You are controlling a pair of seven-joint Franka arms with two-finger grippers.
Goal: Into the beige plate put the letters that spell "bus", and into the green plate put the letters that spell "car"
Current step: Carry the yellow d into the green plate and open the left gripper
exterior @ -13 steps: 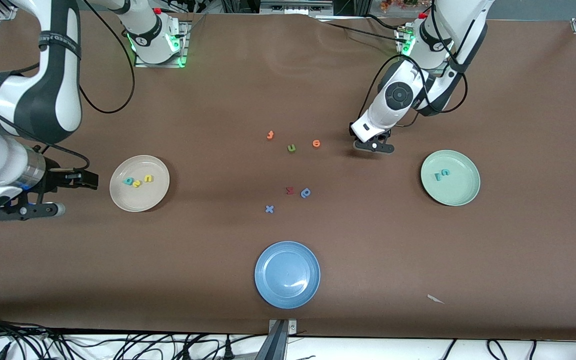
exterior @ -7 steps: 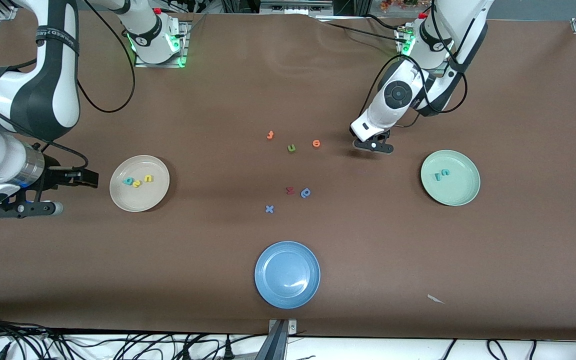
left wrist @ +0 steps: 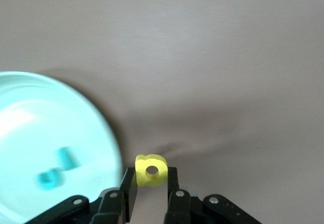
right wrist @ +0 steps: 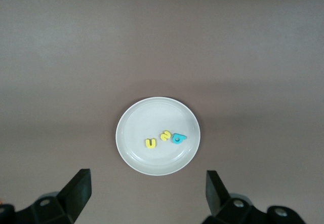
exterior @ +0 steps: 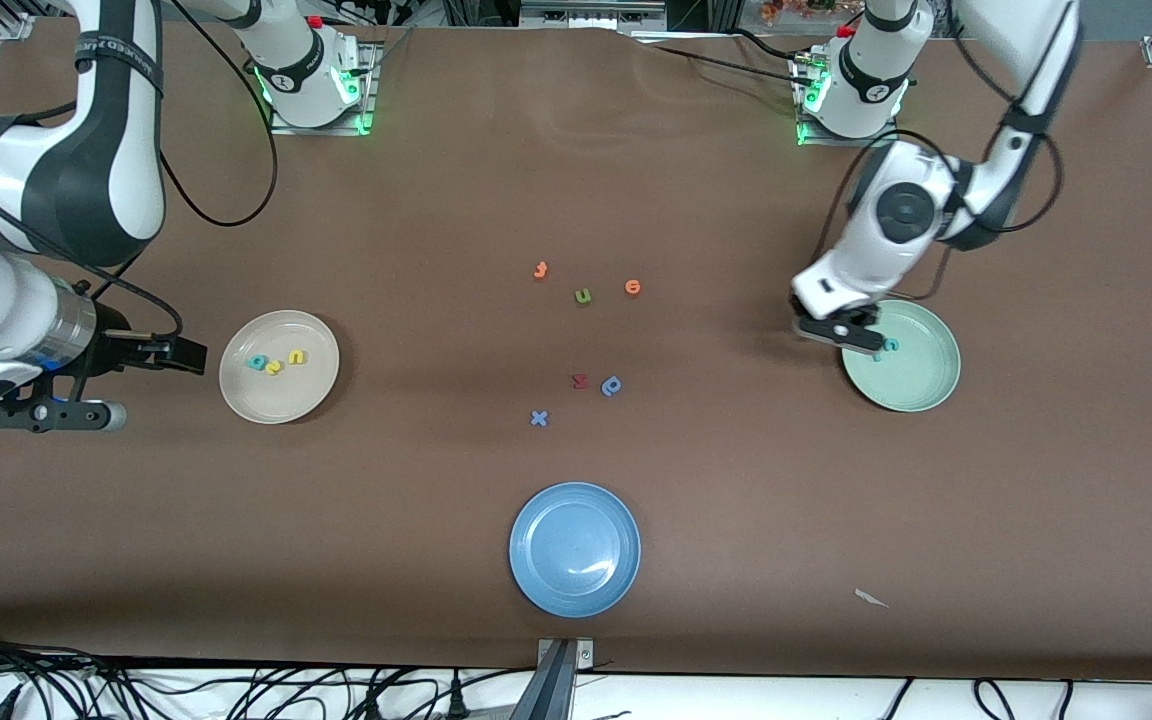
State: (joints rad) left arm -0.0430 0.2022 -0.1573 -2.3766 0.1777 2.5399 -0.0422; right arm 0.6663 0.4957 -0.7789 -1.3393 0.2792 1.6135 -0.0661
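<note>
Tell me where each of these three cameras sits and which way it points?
Front view: high across the table, facing both arms' bases; shows both arms and all three plates.
Left wrist view: on the left arm, looking down past its jaws, shut on the yellow "a", at the green plate.
Right wrist view: on the right arm, looking down between open jaws.
Shared by front and right wrist views: the beige plate.

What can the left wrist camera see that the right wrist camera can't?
Only the left wrist view shows the left gripper shut on the yellow "a", at the edge of the green plate, which holds two teal letters.

Only the right wrist view shows the beige plate with the yellow "u", yellow "s" and teal "b", and the right gripper wide open.

Both show the brown table.
</note>
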